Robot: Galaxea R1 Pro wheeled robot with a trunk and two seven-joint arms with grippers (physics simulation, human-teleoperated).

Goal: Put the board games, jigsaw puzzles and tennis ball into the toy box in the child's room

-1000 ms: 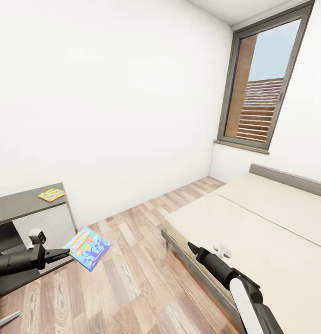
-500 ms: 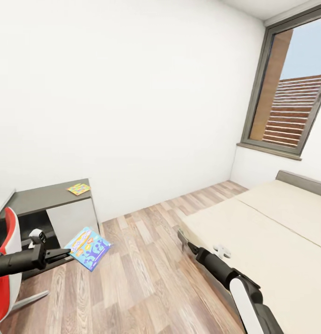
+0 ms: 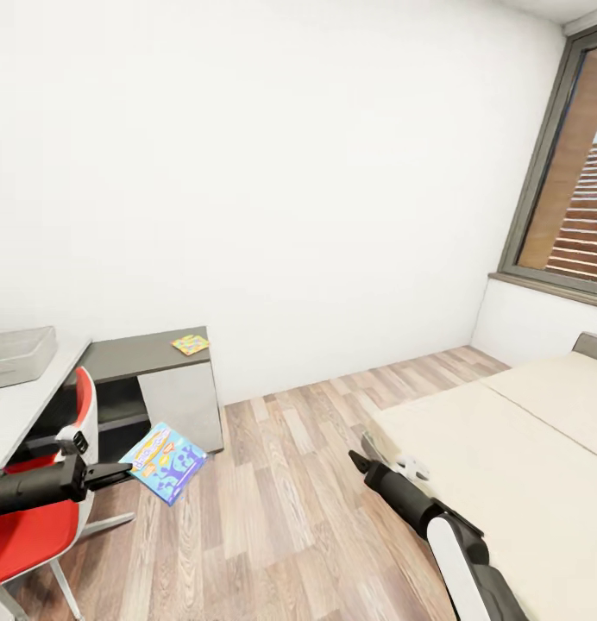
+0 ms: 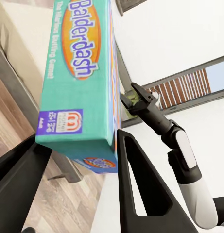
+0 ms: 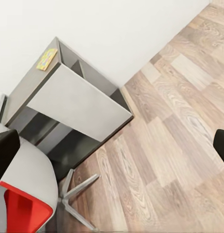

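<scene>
Nearest the robot, the left hand [image 3: 117, 472] is closed on a blue-and-orange board game [image 3: 163, 461], gripping one short edge so the box juts outward, tilted, above the wood floor [image 3: 281, 509]. The left wrist view confirms both fingers [image 4: 141, 194] bear on the "Balderdash" box [image 4: 80, 82]. Judgement: the game is carried clear of the floor for transfer to the toy box.

The right hand [image 3: 359, 460] is held low beside the near corner of the bed [image 3: 505, 466]; whether it is open cannot be told, and nothing is seen in it.

A red chair [image 3: 40, 535] stands at the desk [image 3: 22, 405], between the robot and the desk edge; approach may need care.

Farther off, the grey toy box [image 3: 18, 354] sits on the desk toward its far end. Beyond it, a jigsaw puzzle [image 3: 190, 345] lies flat at the far corner of the adjoining dark-topped unit [image 3: 135, 355], not yet collected.
</scene>
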